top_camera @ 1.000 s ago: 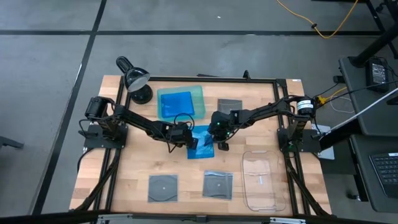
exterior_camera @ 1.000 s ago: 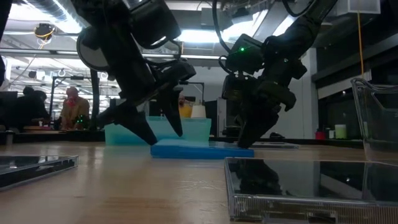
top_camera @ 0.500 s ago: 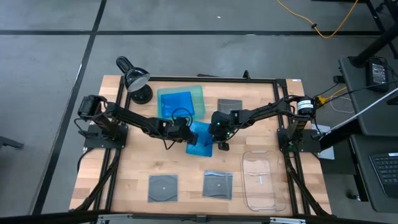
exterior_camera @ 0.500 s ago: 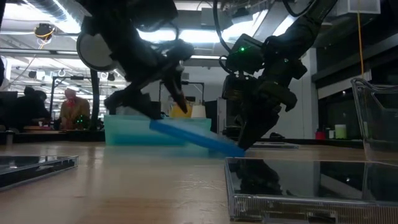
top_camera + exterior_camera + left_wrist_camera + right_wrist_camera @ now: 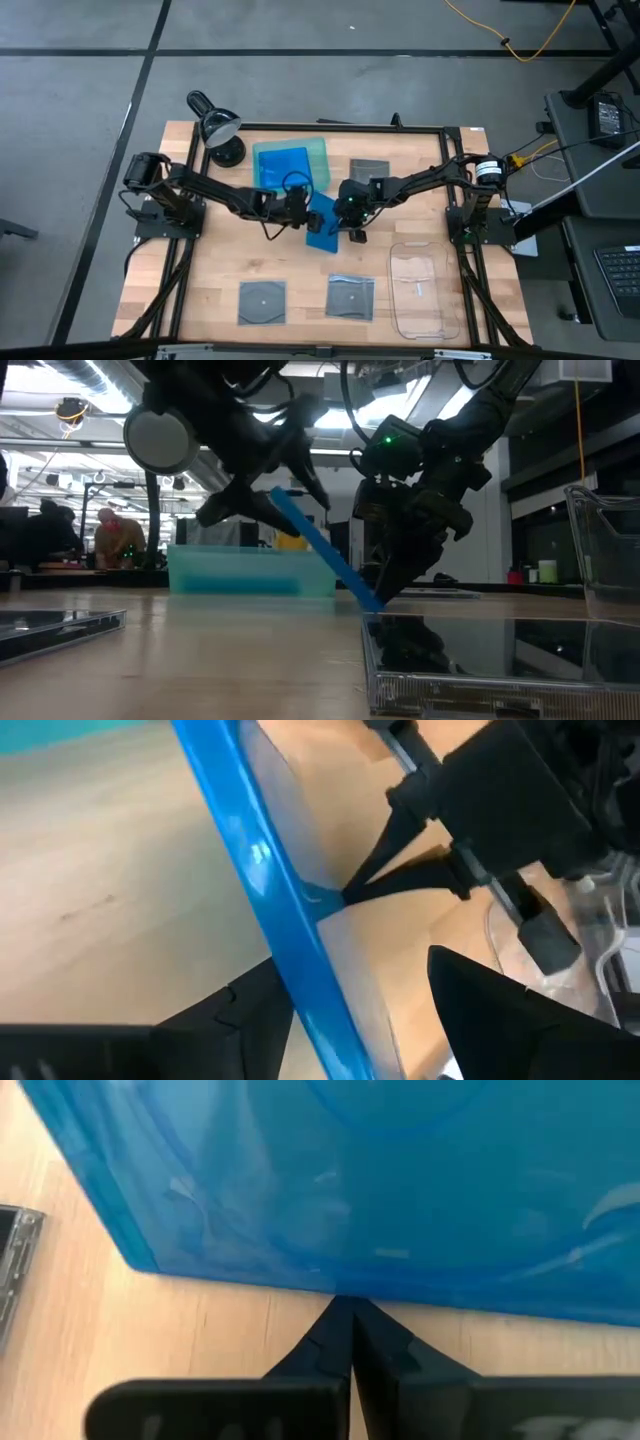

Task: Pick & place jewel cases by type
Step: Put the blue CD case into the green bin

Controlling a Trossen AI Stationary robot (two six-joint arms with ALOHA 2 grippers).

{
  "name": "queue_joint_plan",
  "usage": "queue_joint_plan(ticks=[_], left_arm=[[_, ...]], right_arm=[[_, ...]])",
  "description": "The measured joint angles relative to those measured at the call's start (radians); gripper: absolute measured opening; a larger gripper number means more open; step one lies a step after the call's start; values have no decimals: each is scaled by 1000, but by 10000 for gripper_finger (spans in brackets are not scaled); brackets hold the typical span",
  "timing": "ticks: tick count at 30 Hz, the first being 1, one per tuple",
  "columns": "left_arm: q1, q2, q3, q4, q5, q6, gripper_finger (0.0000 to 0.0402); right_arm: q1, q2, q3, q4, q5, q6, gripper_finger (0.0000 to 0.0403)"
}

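A bright blue jewel case (image 5: 322, 222) stands steeply tilted at the table's middle, between my two grippers. My left gripper (image 5: 300, 208) is open at the case's raised left edge, one finger on each side of it. My right gripper (image 5: 352, 232) is shut, its tips down on the table at the case's lower right edge. A second blue case (image 5: 284, 166) lies in the green tray (image 5: 318, 150). Two grey-clear cases (image 5: 262, 301) (image 5: 351, 296) lie flat near the front edge, and another (image 5: 369, 170) lies far right of the tray. My left gripper touches the blue case with one finger (image 5: 255, 1015), which lies under the raised left edge (image 5: 285, 935). The other finger (image 5: 490, 1005) stands apart from the case. The fingers come slanting down from the table's left. The case leans on that finger. My right gripper presses its shut fingertips (image 5: 345, 1315) against the case's lower right edge (image 5: 335, 1285), about midway along it. The fingers slant down from the table's right. That edge (image 5: 370, 600) rests on the table.
A clear plastic tray (image 5: 420, 290) stands at the front right. A black lamp (image 5: 220, 130) stands at the far left corner. Bare wood lies between the blue case and the two front cases. People show in the room beyond the table.
My left gripper has risen and tipped back, raising the blue case's left edge. The case has gone from flat on the table to a steep tilt. Its right edge has stayed on the table against my still right gripper.
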Motion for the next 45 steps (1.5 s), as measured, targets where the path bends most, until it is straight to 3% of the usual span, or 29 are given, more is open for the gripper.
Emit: queue_joint_plan(ticks=[22,32,39,45], left_arm=[[47,14,-1,-47,53,58,45],[47,-13,-2,-56,53,76,26],[47,-103,-5,-68,27,151,25],[26,-228,-4,-67,-55,355,25]], right_arm=[[0,0,0,-3,0,17,10],[-1,-65,-5,-49,102,13,10],[-7,-127,-4,-114,171,11,10],[-8,-192,-2,-133,192,14,10]])
